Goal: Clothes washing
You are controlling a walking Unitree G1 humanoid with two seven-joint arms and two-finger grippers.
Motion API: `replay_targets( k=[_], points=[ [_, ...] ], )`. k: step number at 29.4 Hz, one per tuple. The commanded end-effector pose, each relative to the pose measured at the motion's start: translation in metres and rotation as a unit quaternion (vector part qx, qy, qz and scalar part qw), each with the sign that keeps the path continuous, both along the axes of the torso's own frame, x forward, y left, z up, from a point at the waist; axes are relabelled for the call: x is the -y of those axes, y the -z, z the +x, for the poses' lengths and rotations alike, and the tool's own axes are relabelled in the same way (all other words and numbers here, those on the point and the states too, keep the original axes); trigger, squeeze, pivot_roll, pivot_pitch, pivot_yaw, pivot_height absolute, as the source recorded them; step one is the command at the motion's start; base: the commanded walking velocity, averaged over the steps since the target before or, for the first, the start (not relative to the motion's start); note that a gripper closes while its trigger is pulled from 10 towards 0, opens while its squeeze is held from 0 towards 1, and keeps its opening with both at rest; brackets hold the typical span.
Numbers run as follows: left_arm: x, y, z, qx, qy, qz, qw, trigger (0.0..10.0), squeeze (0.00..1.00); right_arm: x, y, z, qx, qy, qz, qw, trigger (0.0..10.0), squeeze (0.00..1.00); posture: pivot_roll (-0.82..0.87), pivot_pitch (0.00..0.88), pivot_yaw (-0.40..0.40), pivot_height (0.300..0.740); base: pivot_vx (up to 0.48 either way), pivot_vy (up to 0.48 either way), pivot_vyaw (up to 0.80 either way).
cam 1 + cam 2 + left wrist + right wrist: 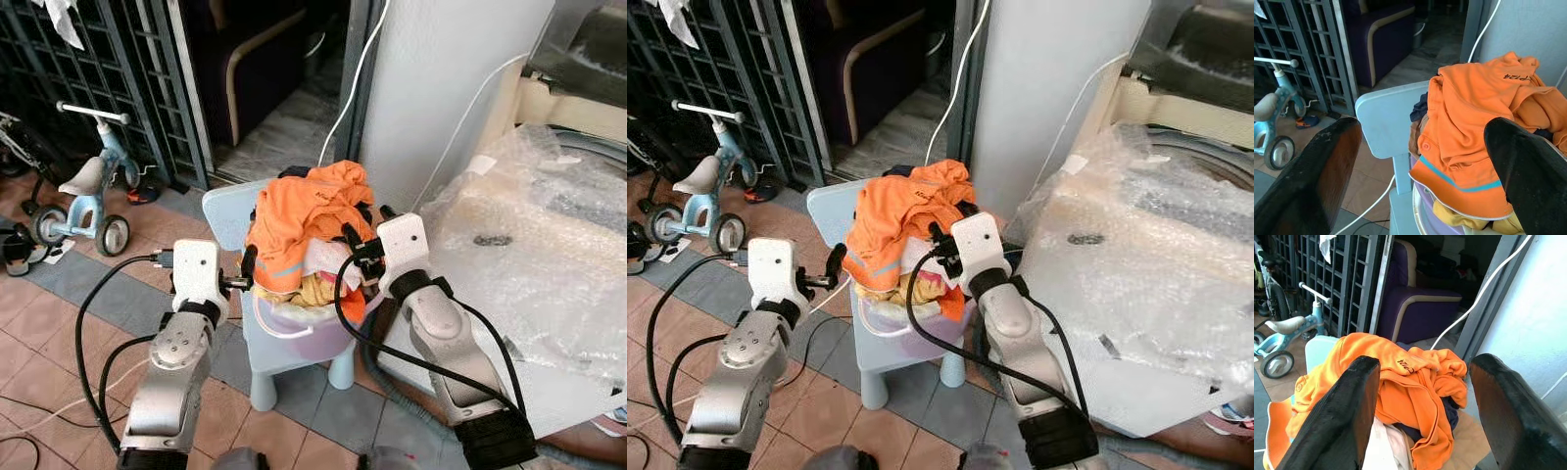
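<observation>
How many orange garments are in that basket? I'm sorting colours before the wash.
1 for certain: an orange shirt draped over the top of the pile in the laundry basket on the pale blue chair. More may be hidden beneath it.

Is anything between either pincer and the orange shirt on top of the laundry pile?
Nothing visible. The left pincer and right pincer both stand open with the orange shirt straight ahead, heaped on the laundry basket on the blue chair.

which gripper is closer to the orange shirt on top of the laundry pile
Right. The right gripper is up against the orange shirt at the pile's right side, fingers open. The left gripper sits at the basket's left edge, just left of the shirt, also open.
</observation>
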State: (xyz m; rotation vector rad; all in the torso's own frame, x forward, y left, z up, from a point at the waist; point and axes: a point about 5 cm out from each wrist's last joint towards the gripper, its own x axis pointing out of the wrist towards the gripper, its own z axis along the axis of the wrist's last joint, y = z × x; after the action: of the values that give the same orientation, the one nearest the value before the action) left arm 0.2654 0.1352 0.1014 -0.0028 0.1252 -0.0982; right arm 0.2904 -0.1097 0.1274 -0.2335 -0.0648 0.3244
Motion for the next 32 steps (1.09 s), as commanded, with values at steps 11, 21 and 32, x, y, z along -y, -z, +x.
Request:
replay_targets(
  k=[11, 21, 32],
  points=[
    [0.01, -0.003, -0.001, 0.013, 0.017, 0.007, 1.0, 10.0, 0.0, 0.002, 0.002, 0.006, -0.007, -0.001, -0.008, 1.0, 10.0, 0.0, -0.03, 0.027, 0.009, 0.74, 0.162, 0.0, 0.0],
    [0.01, 0.001, -0.003, 0.009, 0.02, 0.009, 1.0, 10.0, 0.0, 0.008, 0.019, 0.0, -0.033, -0.02, -0.06, 0.997, 10.0, 0.0, -0.03, 0.024, 0.011, 0.74, 0.48, 0.0, 0.0],
    [0.01, 0.004, -0.005, -0.002, 0.031, -0.001, 1.0, 10.0, 0.0, 0.019, 0.041, 0.0, -0.082, -0.005, -0.088, 0.993, 10.0, 0.0, -0.02, 0.027, 0.016, 0.74, 0.169, 0.0, 0.0]
  ],
)
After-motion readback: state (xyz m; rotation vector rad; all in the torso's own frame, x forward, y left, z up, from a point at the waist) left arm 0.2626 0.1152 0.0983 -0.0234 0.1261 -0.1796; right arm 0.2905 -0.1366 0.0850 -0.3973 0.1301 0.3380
